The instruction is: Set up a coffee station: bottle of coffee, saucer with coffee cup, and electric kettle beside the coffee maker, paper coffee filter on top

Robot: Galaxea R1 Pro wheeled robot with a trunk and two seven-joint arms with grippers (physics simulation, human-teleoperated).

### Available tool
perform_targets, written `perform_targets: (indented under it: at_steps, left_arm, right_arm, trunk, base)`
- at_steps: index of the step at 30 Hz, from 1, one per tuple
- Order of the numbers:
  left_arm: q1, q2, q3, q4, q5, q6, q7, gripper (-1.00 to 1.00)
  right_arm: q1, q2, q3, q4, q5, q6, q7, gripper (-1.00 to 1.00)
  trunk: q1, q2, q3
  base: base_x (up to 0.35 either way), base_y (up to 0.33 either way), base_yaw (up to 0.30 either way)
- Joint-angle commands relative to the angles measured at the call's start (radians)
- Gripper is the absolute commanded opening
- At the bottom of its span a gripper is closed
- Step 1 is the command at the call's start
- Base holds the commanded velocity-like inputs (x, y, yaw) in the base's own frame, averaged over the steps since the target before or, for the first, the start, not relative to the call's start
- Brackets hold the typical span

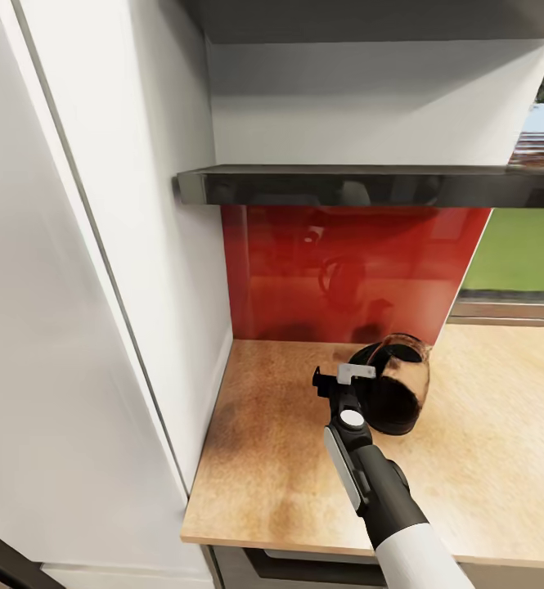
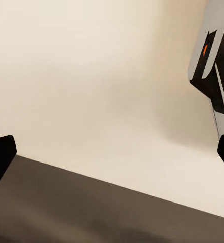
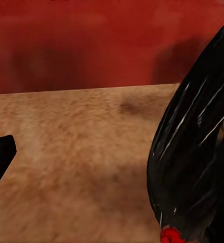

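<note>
The right gripper (image 1: 347, 378) is at the electric kettle (image 1: 396, 394) (tilted, near the red backsplash (image 1: 345, 270)) on the table (image 1: 288, 483); whether it grips, I cannot tell. The kettle's placing looks under way, with the coffee maker and everything else seemingly left to arrange.

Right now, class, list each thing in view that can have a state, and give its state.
Kettle: on the countertop, tilted, lid on.
Right hand: at the kettle's handle side; whether it grips it cannot be told.
Left hand: open, holding nothing, facing a pale surface.
</note>
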Motion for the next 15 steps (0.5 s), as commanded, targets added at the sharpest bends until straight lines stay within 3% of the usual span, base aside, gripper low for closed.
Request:
perform_targets:
  at_steps: [1, 13, 14, 15]
  left_arm:
    - [-0.001, 0.0, 0.006, 0.002, 0.005, -0.005, 0.0, 1.0]
    - [0.001, 0.0, 0.006, 0.002, 0.005, -0.005, 0.0, 1.0]
    - [0.001, 0.0, 0.006, 0.002, 0.005, -0.005, -0.001, 1.0]
    - [0.001, 0.0, 0.006, 0.002, 0.005, -0.005, -0.001, 1.0]
  right_arm:
    - [-0.001, 0.0, 0.002, -0.001, -0.002, 0.006, -0.006, 1.0]
    - [-0.001, 0.0, 0.002, -0.002, -0.002, 0.006, -0.006, 1.0]
    - [-0.001, 0.0, 0.002, -0.001, -0.002, 0.006, -0.006, -1.0]
    - [-0.001, 0.0, 0.001, -0.001, -0.002, 0.006, -0.006, -1.0]
  trunk:
    - [0.001, -0.002, -0.002]
    - [0.001, -0.002, -0.002]
    - [0.001, -0.002, -0.002]
    - [0.001, -0.002, -0.002]
  base:
    - [0.091, 0.0, 0.0]
    - [0.015, 0.0, 0.0]
    - [0.0, 0.0, 0.0]
    - [0.0, 0.0, 0.0]
